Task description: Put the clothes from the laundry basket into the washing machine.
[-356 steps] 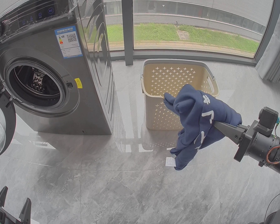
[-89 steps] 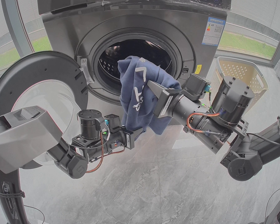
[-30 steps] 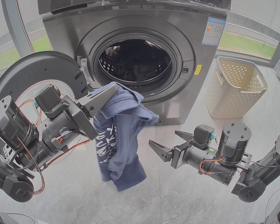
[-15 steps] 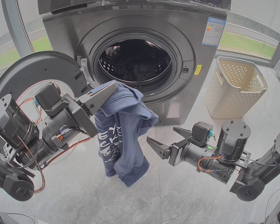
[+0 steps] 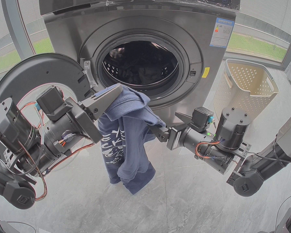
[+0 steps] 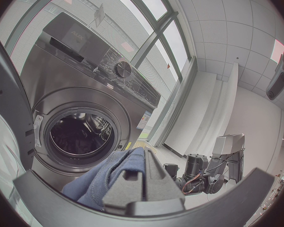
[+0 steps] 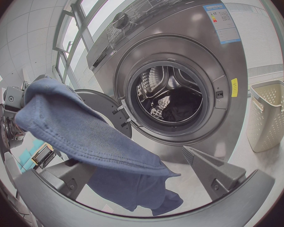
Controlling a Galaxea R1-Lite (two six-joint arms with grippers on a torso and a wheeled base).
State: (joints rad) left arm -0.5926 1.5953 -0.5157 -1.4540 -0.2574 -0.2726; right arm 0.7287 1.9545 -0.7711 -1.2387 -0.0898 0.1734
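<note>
On grey marble floor (image 5: pixel 190 207) by tall windows (image 5: pixel 9 46), the left gripper (image 5: pixel 117 90) clamps a blue sweatshirt (image 5: pixel 129 143) hanging before the open washing machine (image 5: pixel 197 52); the right gripper (image 5: pixel 165 125), jaws spread, touches the cloth; the laundry basket (image 5: pixel 249 94) stands right.

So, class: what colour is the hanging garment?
Navy blue garment, white lettering; clearest in head view.

Washing machine (image 5: pixel 139 20): grey front-loader, upright. Round door (image 5: pixel 38 78) swung wide open on robot's-left side of opening; dark garment (image 5: pixel 142 70) lying in drum. Navy sweatshirt (image 5: pixel 129 136) w/ white print hangs limp in front of machine, just below drum opening, top fold clamped in left gripper (image 5: pixel 117 91). Laundry basket (image 5: pixel 249 91): cream, star-perforated, upright on floor just right of machine.
</note>
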